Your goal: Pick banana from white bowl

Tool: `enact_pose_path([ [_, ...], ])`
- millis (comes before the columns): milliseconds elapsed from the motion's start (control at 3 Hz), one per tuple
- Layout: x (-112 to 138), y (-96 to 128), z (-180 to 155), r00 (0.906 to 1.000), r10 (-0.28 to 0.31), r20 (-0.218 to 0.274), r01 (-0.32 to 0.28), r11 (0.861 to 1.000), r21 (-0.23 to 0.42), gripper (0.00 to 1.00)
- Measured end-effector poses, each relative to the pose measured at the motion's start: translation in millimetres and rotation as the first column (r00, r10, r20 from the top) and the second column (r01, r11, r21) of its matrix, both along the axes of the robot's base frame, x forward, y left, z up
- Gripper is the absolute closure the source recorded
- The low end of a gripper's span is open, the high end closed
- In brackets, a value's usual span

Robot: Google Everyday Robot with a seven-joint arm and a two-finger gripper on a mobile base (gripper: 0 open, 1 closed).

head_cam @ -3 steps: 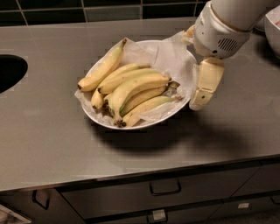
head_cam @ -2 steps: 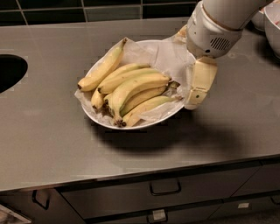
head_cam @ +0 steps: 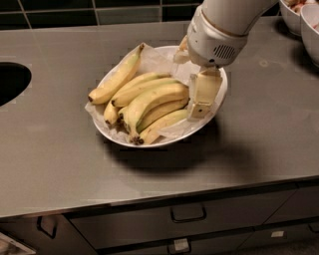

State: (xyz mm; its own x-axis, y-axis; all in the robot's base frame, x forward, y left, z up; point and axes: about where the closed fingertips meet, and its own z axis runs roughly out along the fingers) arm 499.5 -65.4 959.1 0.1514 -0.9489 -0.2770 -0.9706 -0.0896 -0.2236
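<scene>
Sliding left, cream robot gripper (head_cam: 201,105) hanging over wide, round, paper-lined white bowl (head_cam: 117,139); open or closed, not showing. Lying just left: fat, curved yellow banana (head_cam: 149,99). Likely light, soft, bruising easily; best to pinch its thick middle gently.

A grey counter (head_cam: 60,149) carries a dark sink hole (head_cam: 10,82) at left and two deep white bowls (head_cam: 310,35) at far right. Drawers (head_cam: 149,229) sit below, dark tiles (head_cam: 60,6) behind. The gripper (head_cam: 200,105) hangs over mid-counter.

Grey steel counter (head_cam: 50,149) w/ drawers (head_cam: 189,224) below, dark tile wall (head_cam: 99,10) behind, dark cutout (head_cam: 10,82) at edge.
</scene>
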Motion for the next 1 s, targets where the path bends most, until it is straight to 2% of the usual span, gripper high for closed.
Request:
enact_pose_path([
  [333,0.6,12.4,-3.6,0.9997,0.023,-0.013,-0.023,1.0,0.001,0.37],
  [667,0.6,13.2,-3.8,0.9996,0.024,-0.013,-0.024,1.0,0.001,0.47],
  [1000,4.6,13.9,-1.9,0.9998,0.019,-0.006,-0.019,1.0,0.001,0.48],
])
